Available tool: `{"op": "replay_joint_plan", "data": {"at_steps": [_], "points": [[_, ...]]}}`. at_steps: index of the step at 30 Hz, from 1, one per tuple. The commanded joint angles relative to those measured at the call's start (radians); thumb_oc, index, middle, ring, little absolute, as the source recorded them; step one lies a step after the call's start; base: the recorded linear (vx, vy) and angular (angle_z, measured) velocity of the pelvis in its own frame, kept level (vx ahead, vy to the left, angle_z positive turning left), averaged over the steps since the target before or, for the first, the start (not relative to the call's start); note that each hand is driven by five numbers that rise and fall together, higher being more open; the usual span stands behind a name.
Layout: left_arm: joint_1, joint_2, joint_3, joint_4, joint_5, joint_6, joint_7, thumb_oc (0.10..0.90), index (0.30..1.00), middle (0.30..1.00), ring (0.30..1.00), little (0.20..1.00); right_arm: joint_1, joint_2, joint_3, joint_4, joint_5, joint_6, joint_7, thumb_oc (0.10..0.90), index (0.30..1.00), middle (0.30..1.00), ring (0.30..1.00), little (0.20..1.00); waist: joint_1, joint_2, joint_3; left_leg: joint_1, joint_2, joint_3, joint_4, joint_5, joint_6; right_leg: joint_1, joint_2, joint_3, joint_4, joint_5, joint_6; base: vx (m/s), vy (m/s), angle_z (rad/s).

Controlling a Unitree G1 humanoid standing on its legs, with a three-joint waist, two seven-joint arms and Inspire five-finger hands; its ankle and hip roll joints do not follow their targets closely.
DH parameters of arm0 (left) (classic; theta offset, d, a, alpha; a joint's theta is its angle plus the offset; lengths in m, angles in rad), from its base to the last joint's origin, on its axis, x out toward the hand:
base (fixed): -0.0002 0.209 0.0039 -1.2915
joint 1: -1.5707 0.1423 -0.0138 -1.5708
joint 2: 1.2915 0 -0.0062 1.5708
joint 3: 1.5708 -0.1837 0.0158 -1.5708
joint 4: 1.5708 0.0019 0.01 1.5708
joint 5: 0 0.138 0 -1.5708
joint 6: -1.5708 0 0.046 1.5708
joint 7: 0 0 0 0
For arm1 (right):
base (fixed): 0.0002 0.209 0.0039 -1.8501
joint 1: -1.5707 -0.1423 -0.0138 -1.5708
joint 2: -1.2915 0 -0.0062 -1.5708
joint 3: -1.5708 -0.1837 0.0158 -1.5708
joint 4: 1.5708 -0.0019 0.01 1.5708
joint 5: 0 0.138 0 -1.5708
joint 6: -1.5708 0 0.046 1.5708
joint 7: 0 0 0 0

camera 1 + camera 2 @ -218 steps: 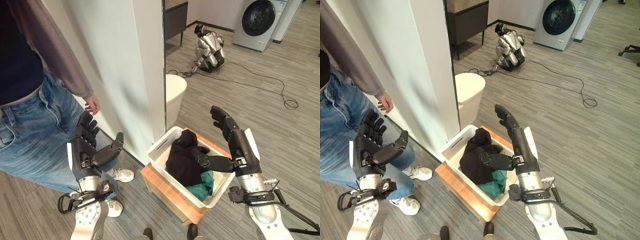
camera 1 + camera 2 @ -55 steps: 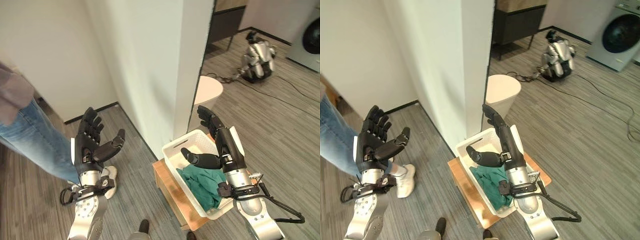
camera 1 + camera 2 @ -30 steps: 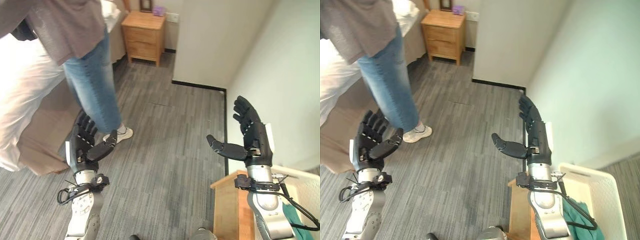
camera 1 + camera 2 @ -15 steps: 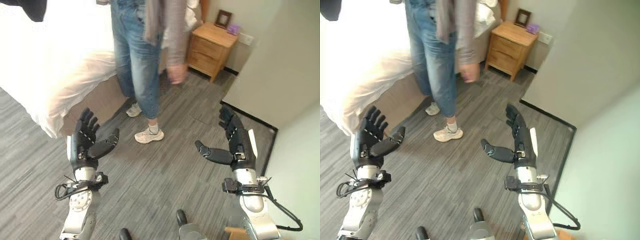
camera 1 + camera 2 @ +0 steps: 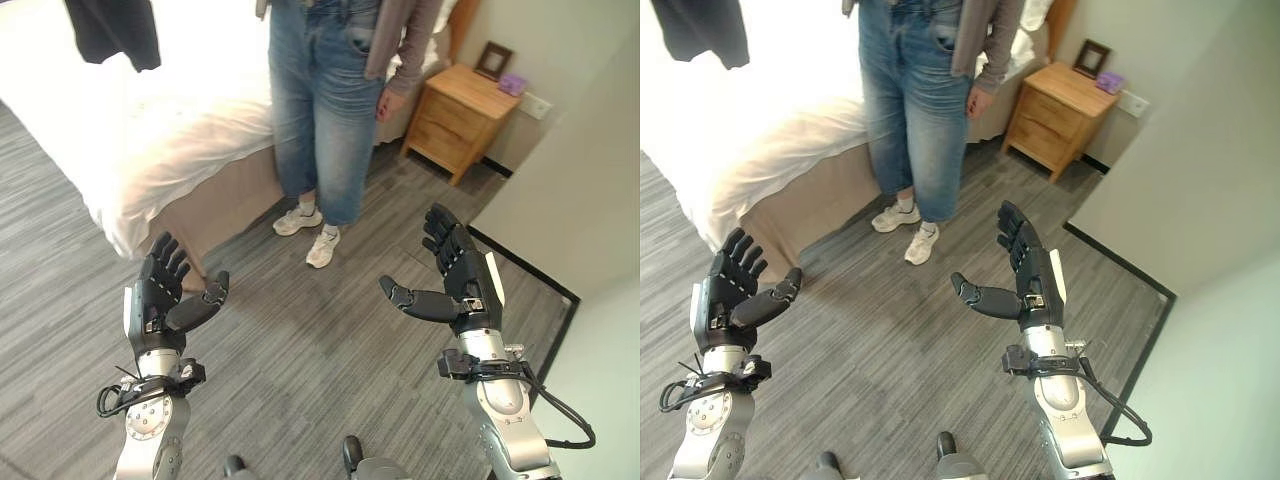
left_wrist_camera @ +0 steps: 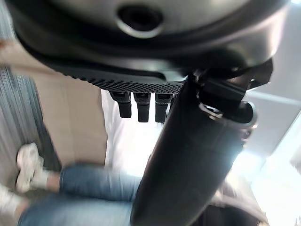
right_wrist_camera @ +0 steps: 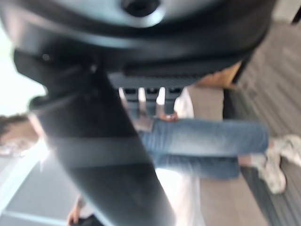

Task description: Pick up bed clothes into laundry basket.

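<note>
A dark garment [image 5: 115, 30] lies at the top left, on a bed with a white sheet [image 5: 170, 130]; part of it is out of the picture. My left hand [image 5: 160, 295] is raised at the lower left, palm inward, fingers straight and spread, holding nothing. My right hand [image 5: 460, 275] is raised at the lower right in the same open pose, also empty. Both hands hover over bare grey floor, well short of the bed. In the left wrist view the fingers [image 6: 141, 106] stand straight, with the bed and jeans beyond them.
A person in blue jeans and white shoes [image 5: 325, 110] stands at the bed's near corner, between my hands and the bed. A wooden nightstand [image 5: 465, 120] sits at the back right. A pale wall [image 5: 590, 150] with a dark skirting runs along the right.
The whole picture has shifted, so the camera has turned: bed and person now sit nearer the centre and the dark garment shows more fully. Both hands keep their open pose.
</note>
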Motion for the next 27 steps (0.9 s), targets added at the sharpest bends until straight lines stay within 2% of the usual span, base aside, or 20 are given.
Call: {"op": "replay_joint_plan", "data": {"at_steps": [1,2,3,4,5,6,9,10,13,14,15,16,18,20,21,22,23,24,26,27], "points": [[-0.026,0.055,0.072,-0.052,0.067,-0.082,0.044,0.8,0.9,0.9,0.9,0.9,-0.093,-0.013,-0.008,-0.092,0.044,-0.083,-0.012,0.8,0.9,0.9,0.9,0.9,0.003,-0.009,-0.02,0.016,0.061,0.137,0.105,-0.055,0.032,0.09,-0.036,-0.007,-0.049,-0.096,0.002,0.21,-0.038,0.44],[-0.02,0.064,0.083,-0.031,0.096,-0.064,0.05,0.8,0.9,0.9,0.9,0.9,-0.102,-0.017,-0.002,-0.086,0.038,-0.074,-0.012,0.8,0.9,0.9,0.9,0.9,0.01,-0.005,-0.028,-0.004,0.057,0.179,0.073,-0.075,0.041,0.103,-0.035,-0.009,-0.052,-0.108,0.005,0.41,0.042,0.03],[0.001,0.064,0.102,-0.022,0.126,-0.052,0.045,0.8,0.9,0.9,0.9,0.9,-0.112,-0.026,0.007,-0.081,0.013,-0.057,-0.001,0.8,0.9,0.9,0.9,0.9,0.022,0.008,-0.048,-0.02,0.04,0.242,-0.048,-0.117,0.066,0.114,-0.038,-0.002,-0.052,-0.137,0.024,0.33,0.084,-0.11],[0.004,0.062,0.103,-0.024,0.127,-0.052,0.045,0.8,0.9,0.9,0.9,0.9,-0.11,-0.027,0.009,-0.082,0.012,-0.056,-0.002,0.8,0.9,0.9,0.9,0.9,0.021,0.001,-0.05,-0.011,0.027,0.248,-0.055,-0.123,0.068,0.119,-0.049,-0.003,-0.052,-0.143,0.028,0.56,0.245,0.18],[0.024,0.058,0.114,-0.018,0.151,-0.04,0.043,0.8,0.9,0.9,0.9,0.9,-0.12,-0.034,0.018,-0.079,-0.004,-0.047,0.005,0.8,0.9,0.9,0.9,0.9,0.027,0.03,-0.068,-0.015,0.027,0.281,-0.214,-0.105,0.059,0.143,-0.043,0.002,-0.052,-0.169,0.049,0.5,0.223,0.22],[0.035,0.051,0.119,-0.018,0.158,-0.037,0.043,0.8,0.9,0.9,0.9,0.9,-0.126,-0.037,0.023,-0.078,-0.008,-0.042,0.003,0.8,0.9,0.9,0.9,0.9,0.032,0.039,-0.079,-0.014,0.025,0.306,-0.309,-0.079,0.062,0.16,-0.049,-0.003,-0.052,-0.181,0.06,0.49,0.214,0.21],[0.046,0.046,0.125,-0.017,0.161,-0.029,0.043,0.8,0.9,0.9,0.9,0.9,-0.137,-0.052,0.02,-0.078,-0.019,-0.032,-0.003,0.8,0.9,0.9,0.9,0.9,0.043,0.045,-0.089,-0.033,0.032,0.31,-0.427,-0.04,0.064,0.206,-0.079,-0.024,-0.052,-0.207,0.087,0.44,0.187,0.14],[0.058,0.048,0.121,-0.016,0.166,-0.019,0.034,0.8,0.9,0.9,0.9,0.9,-0.136,-0.051,0.025,-0.07,-0.029,-0.024,0.004,0.8,0.9,0.9,0.9,0.9,0.043,0.068,-0.105,-0.025,0.02,0.279,-0.462,-0.016,0.077,0.227,-0.093,-0.028,-0.052,-0.205,0.111,0.65,0.256,0.01],[0.047,0.056,0.115,-0.009,0.173,-0.01,0.044,0.8,0.9,0.9,0.9,0.9,-0.15,-0.044,0.04,-0.056,-0.034,-0.022,0.002,0.8,0.9,0.9,0.9,0.9,0.056,0.067,-0.118,-0.016,-0.011,0.227,-0.464,0.029,0.08,0.241,-0.115,-0.003,-0.051,-0.192,0.116,0.42,0.184,-0.63],[0.025,0.077,0.113,0.007,0.181,-0.001,0.059,0.8,0.9,0.9,0.9,0.9,-0.17,-0.038,0.063,-0.03,-0.038,-0.008,0.001,0.8,0.9,0.9,0.9,0.9,0.06,0.036,-0.133,0.017,-0.061,0.211,-0.457,0.017,0.104,0.23,-0.165,0.017,0.023,-0.142,0.142,0.44,0.22,-0.82],[0.024,0.078,0.114,0.008,0.181,-0.001,0.059,0.8,0.9,0.9,0.9,0.9,-0.172,-0.037,0.063,-0.029,-0.038,-0.008,0.0,0.8,0.9,0.9,0.9,0.9,0.066,0.037,-0.134,0.016,-0.058,0.217,-0.459,0.019,0.105,0.224,-0.165,0.024,0.023,-0.138,0.142,0.4,0.207,-0.33],[0.003,0.09,0.105,0.021,0.184,0.003,0.065,0.8,0.9,0.9,0.9,0.9,-0.18,-0.038,0.068,-0.009,-0.042,-0.002,-0.001,0.8,0.9,0.9,0.9,0.9,0.066,0.021,-0.139,0.037,-0.088,0.209,-0.455,-0.001,0.12,0.214,-0.19,0.024,0.076,-0.091,0.16,0.23,0.137,-0.1],[-0.038,0.114,0.09,0.046,0.195,0.014,0.077,0.8,0.9,0.9,0.9,0.9,-0.188,-0.043,0.068,0.027,-0.063,0.007,-0.013,0.8,0.9,0.9,0.9,0.9,0.073,-0.005,-0.143,0.085,-0.148,0.21,-0.457,-0.043,0.157,0.171,-0.23,0.05,0.225,0.113,0.181,0.33,0.247,0.06],[-0.079,0.149,0.089,0.04,0.181,0.0,0.082,0.8,0.9,0.9,0.9,0.9,-0.191,-0.049,0.041,0.026,-0.058,0.005,-0.023,0.8,0.9,0.9,0.9,0.9,0.045,-0.001,-0.113,0.17,-0.189,0.176,-0.471,-0.123,0.201,0.057,-0.209,0.113,0.465,0.256,0.16,0.53,0.278,0.39],[-0.084,0.153,0.084,0.038,0.179,0.002,0.077,0.8,0.9,0.9,0.9,0.9,-0.186,-0.048,0.031,0.023,-0.054,0.005,-0.024,0.8,0.9,0.9,0.9,0.9,0.035,0.01,-0.101,0.196,-0.188,0.153,-0.477,-0.141,0.208,0.011,-0.175,0.124,0.509,0.214,0.144,0.45,0.171,0.5],[-0.085,0.153,0.085,0.038,0.179,0.003,0.077,0.8,0.9,0.9,0.9,0.9,-0.186,-0.048,0.031,0.023,-0.054,0.005,-0.024,0.8,0.9,0.9,0.9,0.9,0.036,0.014,-0.102,0.194,-0.183,0.154,-0.477,-0.138,0.207,0.007,-0.17,0.125,0.51,0.216,0.141,0.48,0.119,0.93],[-0.087,0.15,0.081,0.029,0.176,0.008,0.065,0.8,0.9,0.9,0.9,0.9,-0.157,-0.039,0.008,0.016,-0.042,0.0,-0.014,0.8,0.9,0.9,0.9,0.9,0.0,0.021,-0.078,0.24,-0.203,0.11,-0.481,-0.173,0.211,-0.086,-0.113,0.11,0.524,0.121,0.134,0.3,0.053,1.05],[-0.087,0.15,0.081,0.029,0.176,0.009,0.065,0.8,0.9,0.9,0.9,0.9,-0.157,-0.039,0.008,0.016,-0.042,0.0,-0.013,0.8,0.9,0.9,0.9,0.9,-0.002,0.024,-0.079,0.236,-0.199,0.108,-0.482,-0.169,0.21,-0.088,-0.109,0.107,0.521,0.125,0.131,0.5,0.075,0.92],[-0.085,0.145,0.084,0.021,0.174,0.011,0.053,0.8,0.9,0.9,0.9,0.9,-0.134,-0.039,-0.011,-0.007,-0.029,-0.001,-0.005,0.8,0.9,0.9,0.9,0.9,-0.045,0.029,-0.061,0.289,-0.205,0.074,-0.483,-0.215,0.2,-0.172,-0.08,0.046,0.436,0.02,0.109,0.55,-0.003,0.75],[-0.086,0.128,0.074,0.009,0.158,0.01,0.044,0.8,0.9,0.9,0.9,0.9,-0.12,-0.038,-0.022,-0.016,-0.026,-0.008,0.0,0.8,0.9,0.9,0.9,0.9,-0.082,0.02,-0.058,0.339,-0.216,0.035,-0.483,-0.258,0.188,-0.211,-0.028,0.026,0.281,-0.029,0.096,0.54,-0.048,0.79]]}}
